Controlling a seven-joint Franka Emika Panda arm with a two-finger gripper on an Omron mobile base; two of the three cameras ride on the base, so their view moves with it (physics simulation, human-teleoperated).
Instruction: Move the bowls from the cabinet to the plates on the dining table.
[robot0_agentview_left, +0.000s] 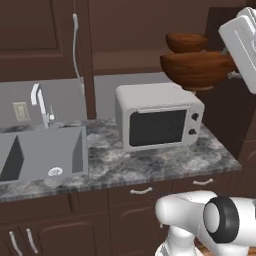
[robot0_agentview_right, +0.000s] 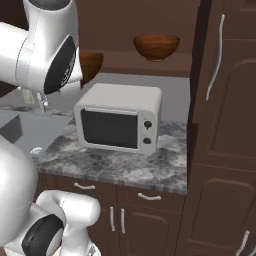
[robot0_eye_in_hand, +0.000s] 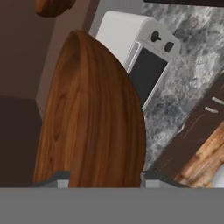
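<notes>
A glossy reddish-brown bowl (robot0_agentview_left: 197, 70) hangs in the air above the microwave, with my gripper (robot0_agentview_left: 231, 63) shut on its right rim. In the hand view this bowl (robot0_eye_in_hand: 92, 118) stands edge-on between the two fingertips of the gripper (robot0_eye_in_hand: 105, 179). From the right base view my arm hides most of the held bowl (robot0_agentview_right: 92, 65). A second bowl (robot0_agentview_left: 186, 42) (robot0_agentview_right: 156, 46) sits on the shelf of the dark brown cabinet (robot0_agentview_right: 150, 67), whose door (robot0_agentview_right: 227, 85) stands open on the right; its edge shows as bowl (robot0_eye_in_hand: 52, 5). The plates and the dining table are out of view.
A white microwave (robot0_agentview_left: 157, 120) stands on the marble sink counter (robot0_agentview_left: 150, 167), right under the held bowl. To the left are the grey sink (robot0_agentview_left: 42, 155) and its faucet (robot0_agentview_left: 42, 107). Lower drawers (robot0_agentview_left: 142, 192) run along the counter front.
</notes>
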